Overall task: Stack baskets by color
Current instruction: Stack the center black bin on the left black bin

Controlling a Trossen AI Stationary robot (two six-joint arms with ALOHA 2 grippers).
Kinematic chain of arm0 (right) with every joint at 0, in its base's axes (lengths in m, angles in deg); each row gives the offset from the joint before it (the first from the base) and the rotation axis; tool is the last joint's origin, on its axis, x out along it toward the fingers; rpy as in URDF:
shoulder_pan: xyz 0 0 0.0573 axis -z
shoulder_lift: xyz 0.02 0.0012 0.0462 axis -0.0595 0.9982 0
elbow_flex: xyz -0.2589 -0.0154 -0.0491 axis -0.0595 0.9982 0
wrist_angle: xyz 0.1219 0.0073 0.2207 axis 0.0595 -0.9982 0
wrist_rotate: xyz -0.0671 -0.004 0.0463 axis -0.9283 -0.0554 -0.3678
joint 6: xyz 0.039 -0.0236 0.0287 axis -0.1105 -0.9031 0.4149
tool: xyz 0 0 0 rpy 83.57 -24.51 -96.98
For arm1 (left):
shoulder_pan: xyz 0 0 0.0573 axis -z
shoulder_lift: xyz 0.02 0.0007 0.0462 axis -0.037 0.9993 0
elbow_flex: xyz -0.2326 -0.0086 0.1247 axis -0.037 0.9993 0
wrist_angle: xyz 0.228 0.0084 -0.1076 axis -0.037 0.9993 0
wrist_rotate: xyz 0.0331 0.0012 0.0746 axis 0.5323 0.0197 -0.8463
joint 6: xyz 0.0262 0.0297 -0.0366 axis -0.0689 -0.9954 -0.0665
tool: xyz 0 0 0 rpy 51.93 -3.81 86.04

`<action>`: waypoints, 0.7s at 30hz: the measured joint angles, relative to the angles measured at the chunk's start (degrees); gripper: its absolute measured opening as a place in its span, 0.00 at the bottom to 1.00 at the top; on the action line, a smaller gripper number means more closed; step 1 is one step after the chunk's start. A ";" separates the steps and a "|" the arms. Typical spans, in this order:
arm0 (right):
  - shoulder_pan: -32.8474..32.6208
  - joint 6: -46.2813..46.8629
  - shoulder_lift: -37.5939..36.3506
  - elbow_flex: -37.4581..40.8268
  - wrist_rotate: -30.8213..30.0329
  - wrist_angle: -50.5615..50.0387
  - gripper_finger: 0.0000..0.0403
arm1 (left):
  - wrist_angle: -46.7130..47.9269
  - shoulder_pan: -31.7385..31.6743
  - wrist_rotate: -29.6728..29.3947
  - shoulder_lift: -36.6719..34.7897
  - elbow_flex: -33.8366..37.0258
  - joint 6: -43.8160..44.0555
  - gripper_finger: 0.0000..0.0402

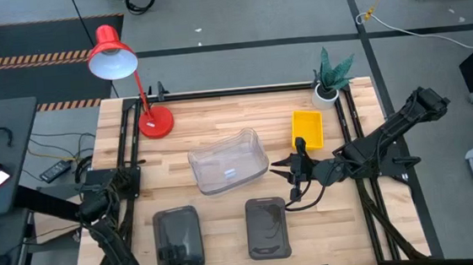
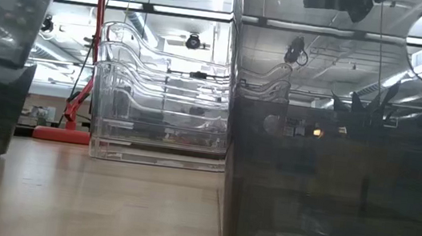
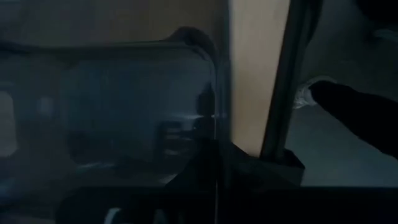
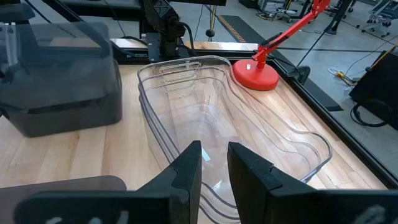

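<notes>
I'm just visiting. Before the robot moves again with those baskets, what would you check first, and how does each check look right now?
1. Left gripper shut on the near-left grey basket: ok.
2. Right gripper off the right end of the clear baskets, fingers apart; whether they pinch it: no.
3. Clear baskets nested together: ok.
4. Second grey basket standing apart, not yet stacked: not ok.
5. Yellow basket untouched at the back right: ok.
6. Red lamp close to the clear baskets: cannot tell if it obstructs.

Lamp (image 1: 123, 82) (far-left corner) blocks there
</notes>
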 joint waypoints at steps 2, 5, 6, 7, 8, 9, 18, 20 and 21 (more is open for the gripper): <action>0.00 0.00 0.00 0.00 0.00 0.02 0.21 | -0.65 -0.22 0.02 0.00 0.00 0.41 0.03; 0.00 0.00 0.00 0.00 0.04 0.03 0.21 | -0.76 -0.26 0.19 0.00 0.00 2.07 0.05; 0.00 0.00 0.00 0.00 0.02 0.03 0.21 | -0.75 -0.26 0.13 0.00 0.00 2.51 0.06; 0.00 0.00 0.00 0.00 0.04 0.02 0.21 | -0.70 -0.26 0.09 0.00 0.00 2.98 0.06; 0.00 0.00 0.00 0.00 0.05 -0.01 0.21 | -0.71 -0.28 0.05 0.00 0.00 3.33 0.08; 0.00 0.00 0.00 0.00 0.10 -0.07 0.21 | -0.75 -0.34 0.00 0.00 0.00 3.52 0.09; -0.04 -0.47 0.00 0.00 0.15 -0.15 0.21 | 3.84 -1.83 4.10 -0.02 -1.48 6.79 0.32; -0.04 -0.46 0.00 0.00 0.13 -0.15 0.21 | 3.91 -2.11 3.40 -0.02 -1.60 7.00 0.36; -0.04 -0.48 0.00 0.00 0.13 -0.16 0.21 | 3.90 -2.25 3.13 -0.02 -1.60 6.44 0.38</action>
